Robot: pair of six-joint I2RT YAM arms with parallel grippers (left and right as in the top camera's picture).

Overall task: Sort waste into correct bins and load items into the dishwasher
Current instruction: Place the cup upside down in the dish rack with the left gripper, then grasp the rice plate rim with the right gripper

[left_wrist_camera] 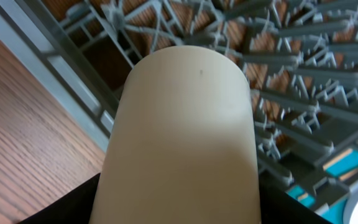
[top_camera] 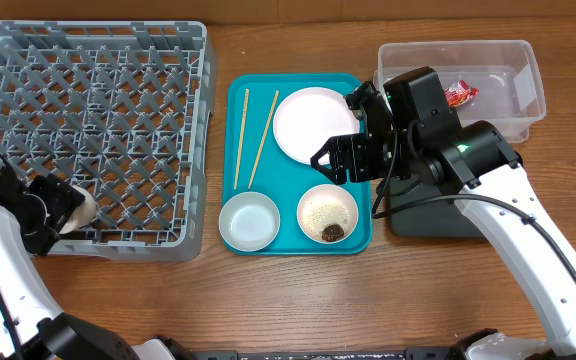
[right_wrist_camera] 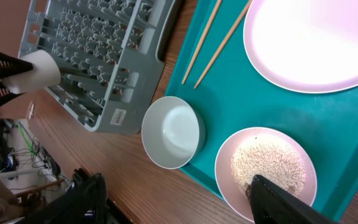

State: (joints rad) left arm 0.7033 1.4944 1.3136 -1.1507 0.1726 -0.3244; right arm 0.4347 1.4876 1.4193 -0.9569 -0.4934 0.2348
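Left fingers [left_wrist_camera: 73, 205]: clamped on the cup [left_wrist_camera: 179, 137], one dark pad showing on each side of its wider end in the left wrist view.
Cup: held roughly upright, narrow closed end pointing into the rack [top_camera: 128, 243], at the rack's near left corner; whether it touches the pegs cannot be told.
Right fingers [right_wrist_camera: 278, 202]: apart, with nothing between them, hanging over the teal tray [top_camera: 290, 190] above the dish [right_wrist_camera: 225, 168].
Dish: on the tray's near right corner, holding rice [right_wrist_camera: 269, 165] and a dark bit of food.
Bowl [top_camera: 249, 221]: empty, just beside the dish at the tray's near left corner.
Plate [top_camera: 313, 122]: bare, on the far side of the tray.
Chopsticks [top_camera: 263, 140]: lying loose on the tray, left of the plate.
Wrapper [top_camera: 460, 94]: already inside the clear tub [top_camera: 528, 60] on the surface [top_camera: 298, 300].
Black tray [top_camera: 428, 215]: partly hidden under the right arm; its contents cannot be seen.
Step in hand: loading the cup, probably the first item, since no other dishes show in the rack.
Next move: likely turn the cup mouth down, lower it between the pegs so it sits steady, then spread the left fingers.
After that: the rice needs emptying before its dish can be loaded.
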